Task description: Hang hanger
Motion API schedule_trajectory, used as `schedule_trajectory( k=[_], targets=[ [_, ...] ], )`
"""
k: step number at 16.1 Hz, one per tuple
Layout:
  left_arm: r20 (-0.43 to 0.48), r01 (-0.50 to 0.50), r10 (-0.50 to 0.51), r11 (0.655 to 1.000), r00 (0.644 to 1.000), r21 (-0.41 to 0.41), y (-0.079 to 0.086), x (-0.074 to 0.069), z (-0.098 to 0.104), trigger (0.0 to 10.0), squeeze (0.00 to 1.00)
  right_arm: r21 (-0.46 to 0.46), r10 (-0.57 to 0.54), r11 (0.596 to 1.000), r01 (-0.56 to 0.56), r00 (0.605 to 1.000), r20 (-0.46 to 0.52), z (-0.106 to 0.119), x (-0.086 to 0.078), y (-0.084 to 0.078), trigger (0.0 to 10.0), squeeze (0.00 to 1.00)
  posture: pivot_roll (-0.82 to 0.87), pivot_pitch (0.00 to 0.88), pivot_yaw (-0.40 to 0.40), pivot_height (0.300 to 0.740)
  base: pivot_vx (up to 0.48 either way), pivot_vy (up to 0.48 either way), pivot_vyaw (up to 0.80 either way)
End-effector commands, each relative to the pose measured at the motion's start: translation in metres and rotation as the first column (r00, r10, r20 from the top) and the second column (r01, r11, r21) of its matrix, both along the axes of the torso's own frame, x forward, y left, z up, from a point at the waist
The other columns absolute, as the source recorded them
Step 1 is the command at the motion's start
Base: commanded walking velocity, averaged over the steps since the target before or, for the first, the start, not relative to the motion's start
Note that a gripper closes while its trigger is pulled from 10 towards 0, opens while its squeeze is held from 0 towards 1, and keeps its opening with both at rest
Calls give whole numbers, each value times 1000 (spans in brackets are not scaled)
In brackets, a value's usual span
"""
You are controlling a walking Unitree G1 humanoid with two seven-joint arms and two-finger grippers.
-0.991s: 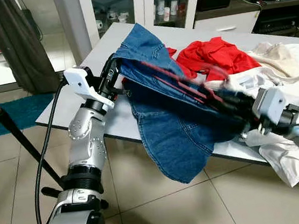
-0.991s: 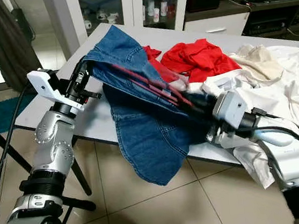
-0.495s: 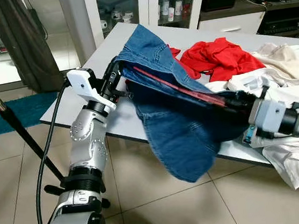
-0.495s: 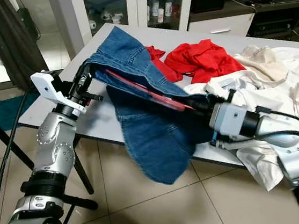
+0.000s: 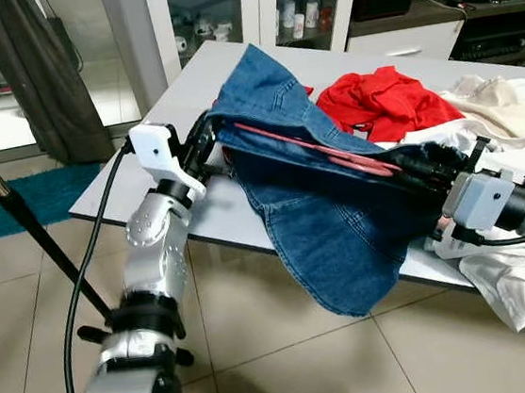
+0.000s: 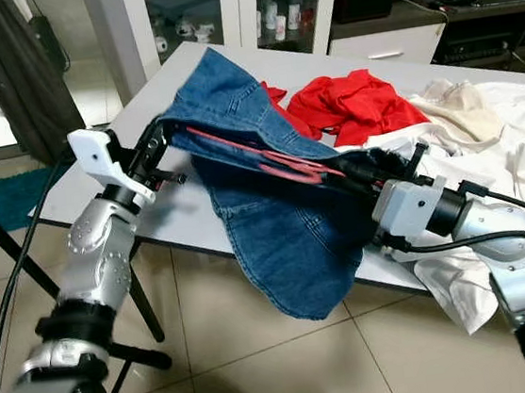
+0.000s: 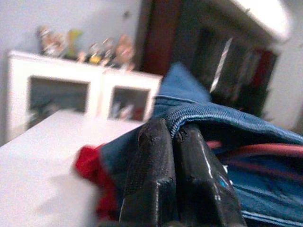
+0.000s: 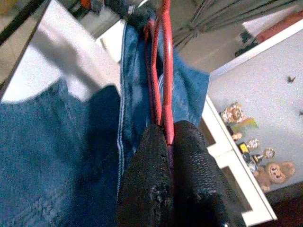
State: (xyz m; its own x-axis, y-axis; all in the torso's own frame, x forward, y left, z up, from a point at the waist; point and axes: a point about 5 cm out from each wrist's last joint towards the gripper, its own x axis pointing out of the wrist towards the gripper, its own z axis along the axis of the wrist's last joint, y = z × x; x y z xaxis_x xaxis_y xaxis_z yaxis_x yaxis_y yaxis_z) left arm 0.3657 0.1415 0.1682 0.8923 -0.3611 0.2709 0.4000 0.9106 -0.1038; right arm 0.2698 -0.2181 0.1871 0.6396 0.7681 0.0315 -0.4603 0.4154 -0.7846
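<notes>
Two grippers hold one load above the white table's (image 5: 199,218) edge: the left gripper (image 5: 206,135) has its jaws clamped on the denim garment's (image 5: 329,236) hem, the right gripper (image 6: 359,171) has jaws closed on the red hanger (image 5: 319,149) inside it.

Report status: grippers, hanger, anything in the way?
Left gripper shut on denim garment edge. Right gripper shut on red hanger, inside the denim. Clothes pile crowds the table.
</notes>
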Motion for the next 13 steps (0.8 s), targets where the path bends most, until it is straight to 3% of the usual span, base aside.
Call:
schedule_trajectory(
  k=[1,7,10,13],
  targets=[
    [-11,-101,101,995,995,2,19,9,11,10000,0,41,10,999,-13,998,61,15,-1,0,10000,0,167,5,17,740,0,0,0],
    [59,-161,161,987,985,-6,32,28,50,10000,0,65,24,998,-28,997,68,18,-1,4,10000,0,164,5,18,740,0,0,0],
    [54,-144,144,990,988,-11,24,28,47,10000,0,193,-29,981,16,997,67,26,7,8,10000,0,158,2,19,740,0,0,0],
    [18,-88,88,996,996,-13,1,23,27,10000,0,391,-48,918,61,998,-42,20,21,31,10000,0,159,0,11,740,0,0,0]
  ],
)
